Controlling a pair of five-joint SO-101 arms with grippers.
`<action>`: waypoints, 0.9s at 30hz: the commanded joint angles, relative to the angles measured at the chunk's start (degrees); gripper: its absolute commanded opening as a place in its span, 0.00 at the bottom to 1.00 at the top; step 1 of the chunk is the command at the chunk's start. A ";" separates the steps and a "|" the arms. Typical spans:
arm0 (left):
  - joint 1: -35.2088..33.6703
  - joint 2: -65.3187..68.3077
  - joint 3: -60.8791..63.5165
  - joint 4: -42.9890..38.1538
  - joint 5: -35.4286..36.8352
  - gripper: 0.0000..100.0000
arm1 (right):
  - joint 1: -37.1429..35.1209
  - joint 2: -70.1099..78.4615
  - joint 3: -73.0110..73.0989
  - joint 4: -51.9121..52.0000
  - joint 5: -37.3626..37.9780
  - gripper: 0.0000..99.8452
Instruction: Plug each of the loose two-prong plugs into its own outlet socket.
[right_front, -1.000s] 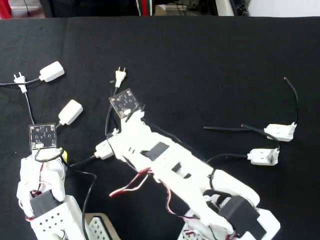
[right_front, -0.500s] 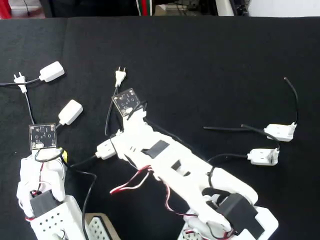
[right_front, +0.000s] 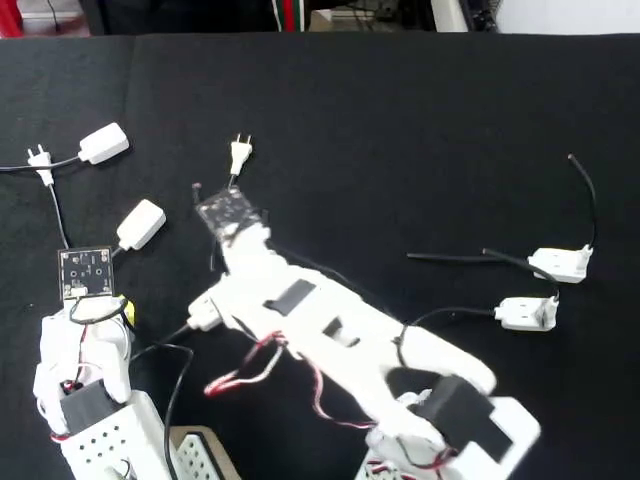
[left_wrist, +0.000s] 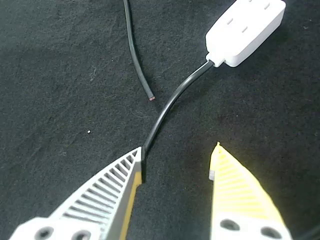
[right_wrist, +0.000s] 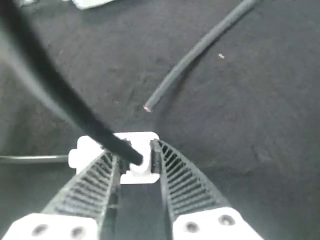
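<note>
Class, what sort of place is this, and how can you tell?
Probably a robotics lab bench: two white robot arms at a black table, with loose two-prong plugs and outlet sockets laid out.

Robotics lab bench: black cloth-covered table (right_front: 420, 100), white left arm (right_front: 85, 370) at 7 o'clock, right arm (right_front: 340, 330) at 6 o'clock, exposed red wiring (right_front: 240, 372); cables and gear (right_front: 350, 15) behind the far edge at 12 o'clock.
</note>
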 joint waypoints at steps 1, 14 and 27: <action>0.04 -0.18 0.84 -0.88 0.09 0.22 | -1.67 3.65 -3.21 4.48 0.97 0.01; 0.04 -0.18 0.92 -0.88 0.09 0.22 | 2.73 3.56 -2.51 10.20 10.99 0.01; 1.36 -0.09 1.10 -0.97 0.00 0.22 | 31.82 2.95 -1.01 8.97 31.38 0.01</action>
